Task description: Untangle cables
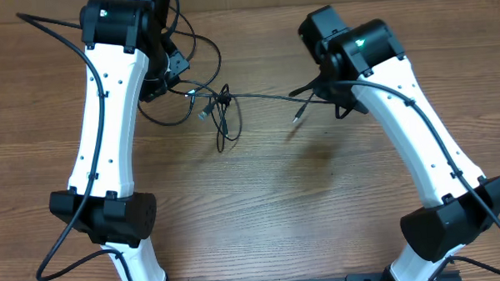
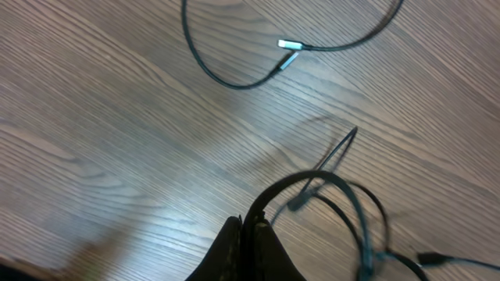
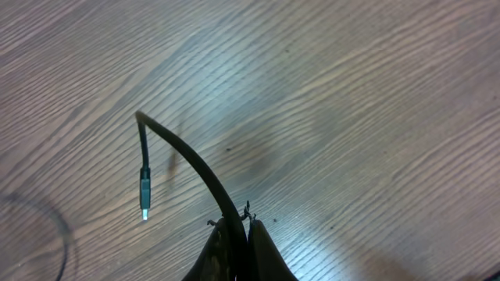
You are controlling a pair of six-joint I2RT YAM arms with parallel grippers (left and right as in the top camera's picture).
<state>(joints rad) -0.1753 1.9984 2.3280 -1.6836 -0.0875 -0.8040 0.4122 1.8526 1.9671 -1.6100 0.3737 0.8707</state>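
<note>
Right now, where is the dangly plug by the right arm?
In the right wrist view the plug hangs left of the right pincer, on the end of the cable it grips, over the table.

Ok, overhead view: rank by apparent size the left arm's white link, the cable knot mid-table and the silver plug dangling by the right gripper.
1. left arm's white link
2. cable knot
3. silver plug
The link sits nearer the camera, inflating it, but the order holds.

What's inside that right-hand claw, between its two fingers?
A thin black cable leaves the shut right gripper and arches over to a small plug. The stretch pinched between the fingers is covered by them.
</note>
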